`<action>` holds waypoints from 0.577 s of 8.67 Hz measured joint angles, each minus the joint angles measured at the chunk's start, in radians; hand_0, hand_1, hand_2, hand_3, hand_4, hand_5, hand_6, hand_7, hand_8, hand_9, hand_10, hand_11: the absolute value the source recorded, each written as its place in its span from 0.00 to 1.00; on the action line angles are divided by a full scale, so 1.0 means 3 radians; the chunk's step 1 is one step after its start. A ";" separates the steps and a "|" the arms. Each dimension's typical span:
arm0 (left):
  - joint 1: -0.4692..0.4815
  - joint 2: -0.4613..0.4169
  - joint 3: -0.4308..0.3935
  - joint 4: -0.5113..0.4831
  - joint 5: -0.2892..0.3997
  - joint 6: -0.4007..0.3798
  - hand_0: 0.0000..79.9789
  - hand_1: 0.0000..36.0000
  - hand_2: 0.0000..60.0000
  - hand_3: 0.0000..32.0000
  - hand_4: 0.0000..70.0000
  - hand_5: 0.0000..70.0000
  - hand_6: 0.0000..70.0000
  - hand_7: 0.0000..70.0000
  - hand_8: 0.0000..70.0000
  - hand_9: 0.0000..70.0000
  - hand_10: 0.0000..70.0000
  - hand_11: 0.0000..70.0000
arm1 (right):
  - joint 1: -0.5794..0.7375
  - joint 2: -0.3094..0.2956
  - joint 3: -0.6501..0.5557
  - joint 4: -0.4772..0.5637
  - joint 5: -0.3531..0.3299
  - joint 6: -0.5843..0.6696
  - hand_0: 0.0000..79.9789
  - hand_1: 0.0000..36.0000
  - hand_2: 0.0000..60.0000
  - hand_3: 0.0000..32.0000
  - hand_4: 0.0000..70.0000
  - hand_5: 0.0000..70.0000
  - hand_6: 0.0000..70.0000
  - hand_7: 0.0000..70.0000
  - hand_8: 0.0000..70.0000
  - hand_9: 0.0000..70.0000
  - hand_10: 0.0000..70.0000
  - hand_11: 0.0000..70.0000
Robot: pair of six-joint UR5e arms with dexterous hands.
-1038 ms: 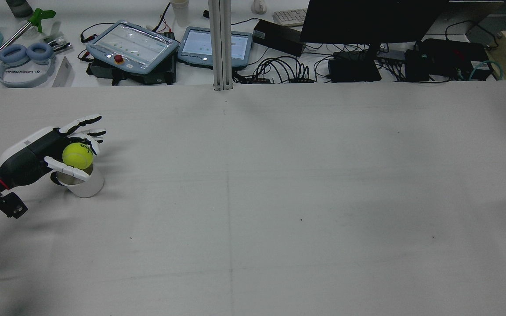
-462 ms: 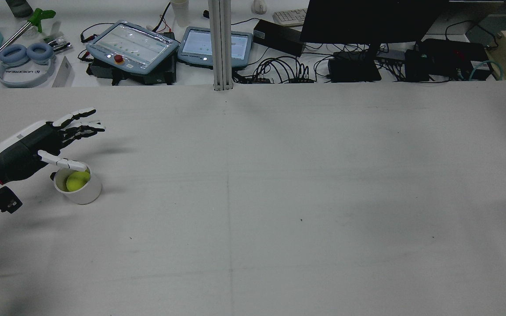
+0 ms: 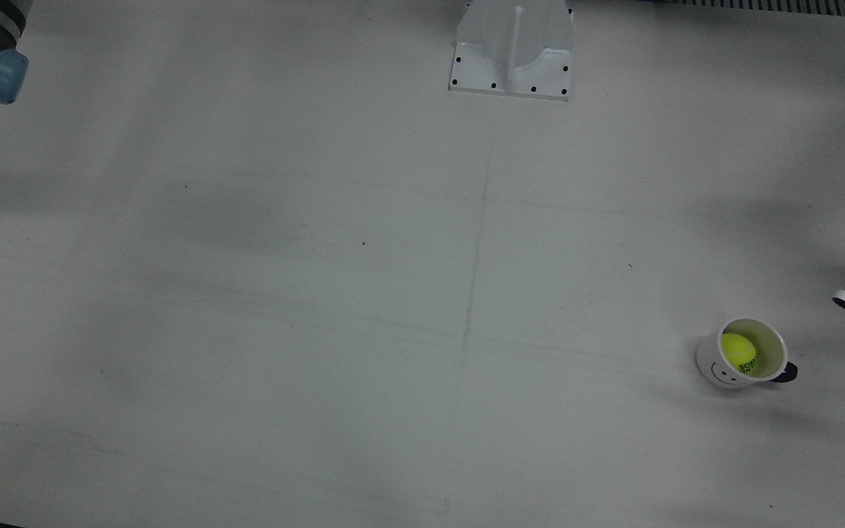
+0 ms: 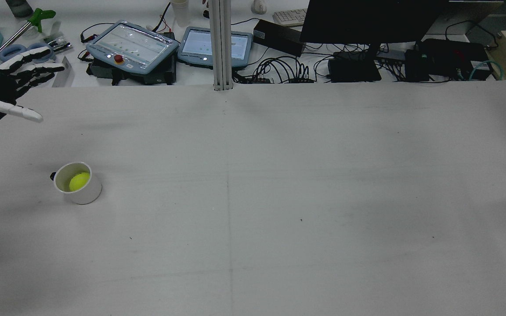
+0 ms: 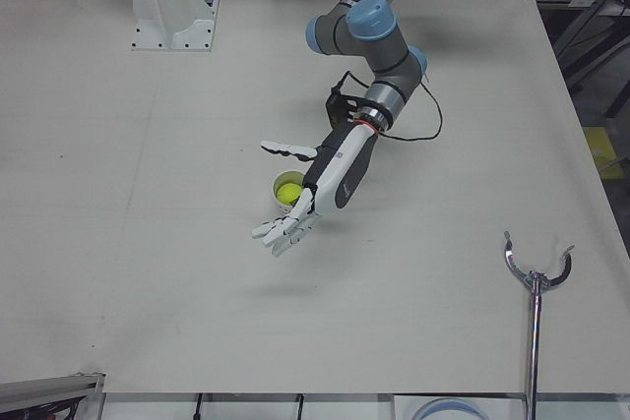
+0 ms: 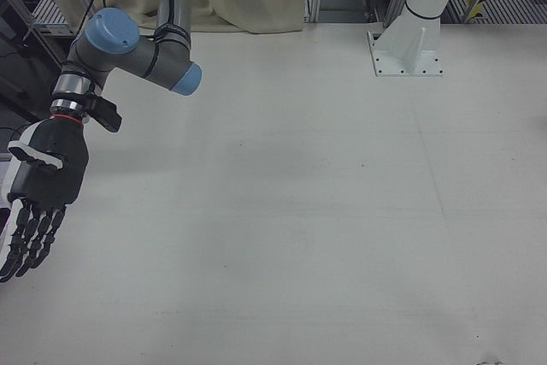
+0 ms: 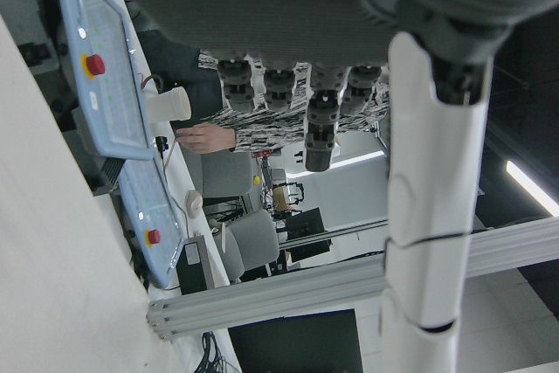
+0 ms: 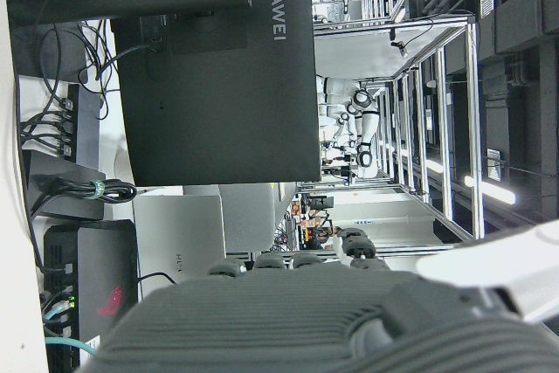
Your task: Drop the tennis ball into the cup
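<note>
The yellow-green tennis ball (image 4: 79,181) lies inside the white cup (image 4: 89,193), which stands upright on the table's left side in the rear view. The front view shows the ball (image 3: 738,352) in the cup (image 3: 710,364), which has a smiley face and a dark handle. My left hand (image 4: 2,87) is open and empty, raised well above and beyond the cup, fingers spread. In the left-front view the left hand (image 5: 305,209) partly covers the cup, with the ball (image 5: 287,191) showing. My right hand (image 6: 38,185) is open and empty, off the table's side.
A white post base (image 3: 512,51) is bolted at the robot's edge of the table. Teach pendants (image 4: 132,46), cables and a black monitor (image 4: 367,22) sit beyond the far edge. A metal grabber tool (image 5: 535,282) lies near the operators' side.
The left hand let the ball fall into the cup, then opened wide and rose up and away to the far left. The cup stayed in place.
</note>
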 measured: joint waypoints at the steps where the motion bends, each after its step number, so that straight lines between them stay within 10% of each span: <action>1: -0.0178 -0.0007 -0.0109 0.0113 0.0046 -0.0006 0.80 0.73 0.04 0.00 0.14 0.18 0.39 0.29 0.15 0.18 0.12 0.21 | 0.0000 0.0000 0.0000 0.0000 0.0000 0.0000 0.00 0.00 0.00 0.00 0.00 0.00 0.00 0.00 0.00 0.00 0.00 0.00; 5: -0.0565 -0.0007 -0.0089 0.0274 0.0135 -0.0008 0.81 0.73 0.06 0.00 0.14 0.20 0.48 0.28 0.17 0.19 0.13 0.23 | 0.0000 0.0000 0.0000 -0.0001 0.0000 0.0000 0.00 0.00 0.00 0.00 0.00 0.00 0.00 0.00 0.00 0.00 0.00 0.00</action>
